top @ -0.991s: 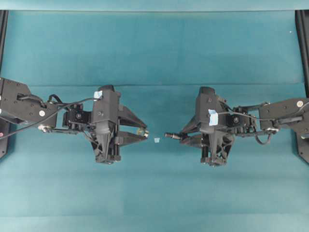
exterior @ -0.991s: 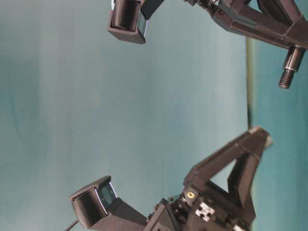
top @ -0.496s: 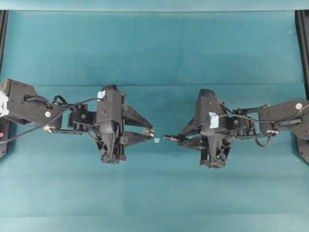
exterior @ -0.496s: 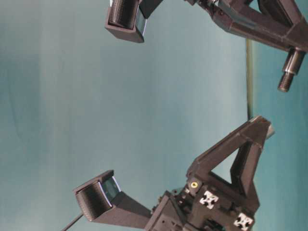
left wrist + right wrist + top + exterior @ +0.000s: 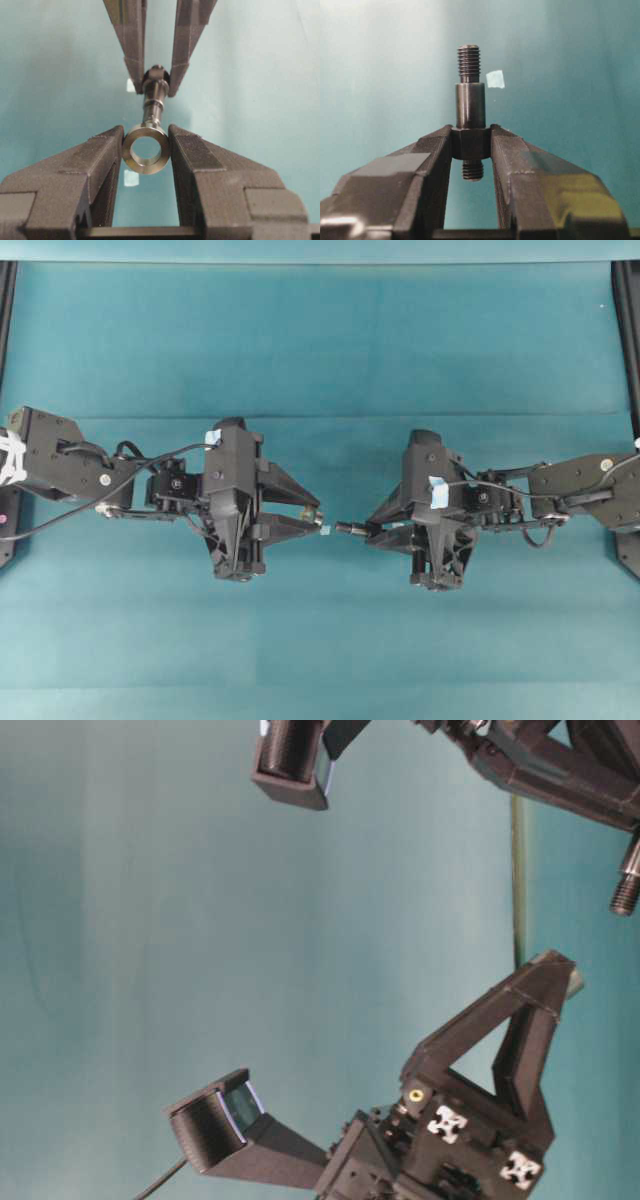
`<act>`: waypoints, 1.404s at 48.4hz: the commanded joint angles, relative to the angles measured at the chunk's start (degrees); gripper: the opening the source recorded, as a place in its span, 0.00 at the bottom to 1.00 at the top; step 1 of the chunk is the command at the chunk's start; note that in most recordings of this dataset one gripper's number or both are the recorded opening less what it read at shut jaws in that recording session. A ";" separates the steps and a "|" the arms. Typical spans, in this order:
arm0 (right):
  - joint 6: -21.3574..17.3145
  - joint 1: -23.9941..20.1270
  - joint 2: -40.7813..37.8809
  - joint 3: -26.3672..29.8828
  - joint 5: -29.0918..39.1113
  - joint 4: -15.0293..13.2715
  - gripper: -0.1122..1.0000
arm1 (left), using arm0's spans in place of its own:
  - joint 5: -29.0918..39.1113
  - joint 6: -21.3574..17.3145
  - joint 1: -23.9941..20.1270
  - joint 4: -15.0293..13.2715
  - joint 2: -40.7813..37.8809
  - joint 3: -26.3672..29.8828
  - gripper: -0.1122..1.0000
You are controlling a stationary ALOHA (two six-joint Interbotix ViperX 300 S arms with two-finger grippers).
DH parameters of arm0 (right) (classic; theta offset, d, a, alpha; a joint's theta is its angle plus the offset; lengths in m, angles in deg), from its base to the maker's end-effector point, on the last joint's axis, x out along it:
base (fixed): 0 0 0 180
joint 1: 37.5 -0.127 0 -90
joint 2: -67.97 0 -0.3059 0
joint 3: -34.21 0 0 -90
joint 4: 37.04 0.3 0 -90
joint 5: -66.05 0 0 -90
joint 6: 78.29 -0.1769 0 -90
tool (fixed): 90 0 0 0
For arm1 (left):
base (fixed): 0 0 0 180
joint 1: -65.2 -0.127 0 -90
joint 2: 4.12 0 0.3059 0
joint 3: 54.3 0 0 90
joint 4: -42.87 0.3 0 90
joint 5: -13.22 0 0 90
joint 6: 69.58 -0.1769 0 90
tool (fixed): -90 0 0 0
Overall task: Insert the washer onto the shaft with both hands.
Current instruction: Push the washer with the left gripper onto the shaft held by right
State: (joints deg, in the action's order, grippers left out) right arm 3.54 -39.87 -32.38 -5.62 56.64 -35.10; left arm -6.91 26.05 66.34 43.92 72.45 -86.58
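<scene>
My left gripper (image 5: 318, 520) is shut on the washer (image 5: 146, 164), a silvery ring pinched by its rim, with its hole facing along the fingers. Only teal cloth shows through the hole. My right gripper (image 5: 372, 530) is shut on the shaft (image 5: 350, 528), a dark stepped pin held by its thick collar (image 5: 470, 142). Its threaded end (image 5: 469, 62) points toward the left gripper. In the left wrist view the shaft (image 5: 154, 102) lies almost in line with the ring, its tip just beyond the ring's upper rim. Both grippers hover above the cloth, tip to tip near the table's middle.
A tiny pale square scrap (image 5: 325, 531) lies on the teal cloth under the gap between the two grippers; the same scrap (image 5: 495, 79) shows past the shaft's tip. Black frame rails (image 5: 628, 340) run along the left and right table edges.
Both arms have moved toward each other. The left gripper with the washer shifted right, the shaft shifted slightly left, and the gap between ring and shaft tip has shrunk to very little.
</scene>
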 commanded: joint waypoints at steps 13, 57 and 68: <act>-0.53 -0.18 0.18 -0.18 -3.34 0.09 0.10 | -2.29 0.26 0.18 0.18 -1.05 1.23 0.42; -0.62 -0.09 0.09 -0.18 -7.56 0.35 0.10 | -4.57 0.35 0.62 0.18 -1.76 1.23 0.42; -0.62 -0.09 0.09 -0.18 -8.26 0.26 0.10 | -4.75 1.23 0.62 0.18 -2.11 1.58 0.42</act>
State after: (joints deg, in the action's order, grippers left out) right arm 3.45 -39.87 -32.73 -6.15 49.26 -34.93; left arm -10.86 26.93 66.78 43.92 70.08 -86.05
